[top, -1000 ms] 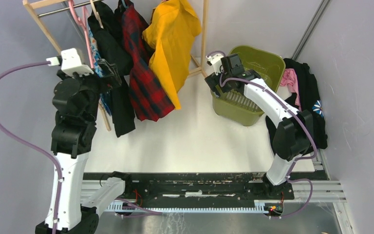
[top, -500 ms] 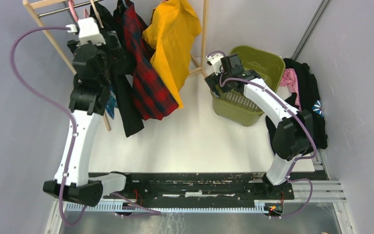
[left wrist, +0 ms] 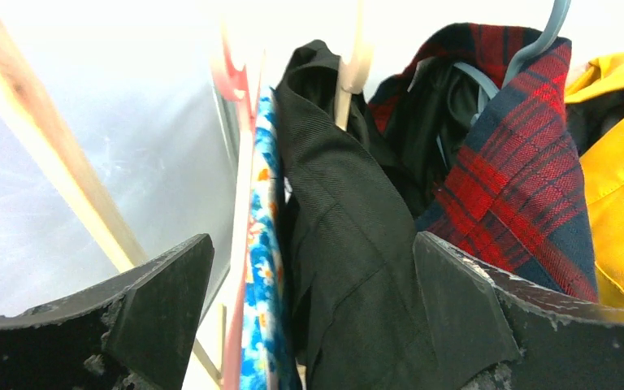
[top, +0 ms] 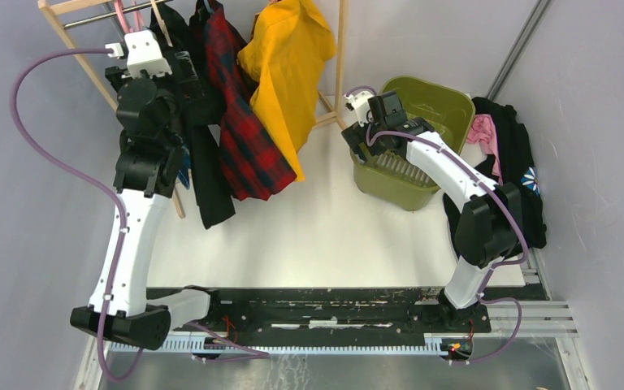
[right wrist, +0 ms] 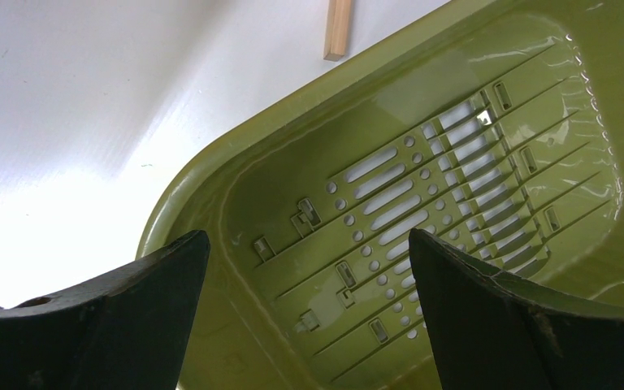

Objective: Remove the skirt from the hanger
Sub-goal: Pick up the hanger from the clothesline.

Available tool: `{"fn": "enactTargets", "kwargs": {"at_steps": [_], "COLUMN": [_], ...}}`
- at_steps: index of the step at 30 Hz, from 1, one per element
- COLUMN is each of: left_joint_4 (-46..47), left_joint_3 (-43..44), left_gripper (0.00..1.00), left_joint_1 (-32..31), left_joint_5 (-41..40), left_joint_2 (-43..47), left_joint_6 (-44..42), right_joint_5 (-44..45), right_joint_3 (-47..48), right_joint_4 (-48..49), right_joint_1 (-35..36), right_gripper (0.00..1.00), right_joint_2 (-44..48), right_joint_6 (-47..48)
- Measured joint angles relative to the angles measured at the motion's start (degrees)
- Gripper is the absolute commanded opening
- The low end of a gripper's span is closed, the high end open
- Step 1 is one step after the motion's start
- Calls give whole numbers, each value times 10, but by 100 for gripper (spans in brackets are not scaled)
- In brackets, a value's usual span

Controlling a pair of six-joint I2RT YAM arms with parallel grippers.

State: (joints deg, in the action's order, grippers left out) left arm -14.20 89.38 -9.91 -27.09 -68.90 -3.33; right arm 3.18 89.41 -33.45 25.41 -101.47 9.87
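A blue floral skirt point(left wrist: 260, 268) hangs on a pink hanger point(left wrist: 229, 77) at the left end of the wooden rack point(top: 73, 45). From above only a sliver of the skirt point(top: 182, 175) shows beside my left arm. My left gripper point(left wrist: 310, 244) is open, raised among the hanging clothes. Its fingers straddle the skirt and the black garment point(left wrist: 349, 227) next to it without closing on either. From above, the left gripper point(top: 187, 77) sits against the black garment just under the rail. My right gripper point(right wrist: 309, 240) is open and empty over the green basket point(right wrist: 236, 187).
A red plaid garment point(top: 244, 146) and a yellow one point(top: 288, 65) hang further right on the rack. The green basket point(top: 435, 85) stands right of the rack. A heap of dark and pink clothes point(top: 512, 154) lies by the right wall.
My left arm has shifted a little among the hanging clothes, its open gripper now around the skirt and black garment. The right arm has not moved.
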Motion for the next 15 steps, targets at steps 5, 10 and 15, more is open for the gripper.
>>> {"fn": "enactTargets", "kwargs": {"at_steps": [5, 10, 15], "left_joint_4": [3, 11, 24], "left_joint_3": [-12, -18, -14], "left_gripper": [99, 99, 99], "left_joint_1": [13, 69, 90], "left_joint_5": [-14, -8, 14], "left_joint_2": [35, 37, -3], "left_joint_6": [-23, -24, -31], "right_joint_5": [-10, -20, -22], "right_joint_3": [0, 0, 0], "right_joint_4": [0, 0, 0], "right_joint_1": [0, 0, 0], "right_gripper": [100, 99, 99], "right_joint_2": [0, 0, 0], "right_joint_6": [-10, -21, -30]}}
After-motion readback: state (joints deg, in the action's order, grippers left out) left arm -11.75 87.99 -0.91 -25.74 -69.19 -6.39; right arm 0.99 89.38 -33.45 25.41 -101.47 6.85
